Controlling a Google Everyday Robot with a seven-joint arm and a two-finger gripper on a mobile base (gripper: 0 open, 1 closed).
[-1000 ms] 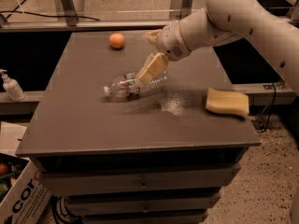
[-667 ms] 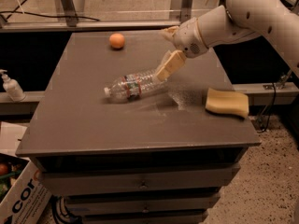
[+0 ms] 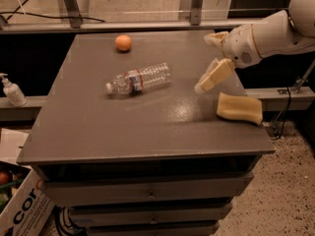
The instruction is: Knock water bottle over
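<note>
1. A water bottle point(image 3: 139, 80) lies on its side near the middle of a grey table point(image 3: 123, 132), white cap pointing left toward the table's left edge, base pointing right and slightly toward the back
2. The robot's gripper point(image 3: 204, 63) hangs over the right part of the table, to the right of the bottle and clear of it; its 2 tan fingers point(image 3: 212, 76) are spread apart with nothing between them
3. The lower finger slants down and left, with its tip low over the tabletop; whether it touches the surface cannot be told
4. The white arm point(image 3: 268, 33) reaches in from the upper right corner of the view
5. A yellow sponge point(image 3: 239, 108) lies flat near the table's right edge, just beside and in front of the gripper
6. An orange ball point(image 3: 123, 43) sits toward the back of the table, well apart from the bottle
7. A white pump bottle point(image 3: 12, 90) stands on a ledge left of the table
8. A cardboard box point(image 3: 19, 210) sits on the floor at lower left
</note>
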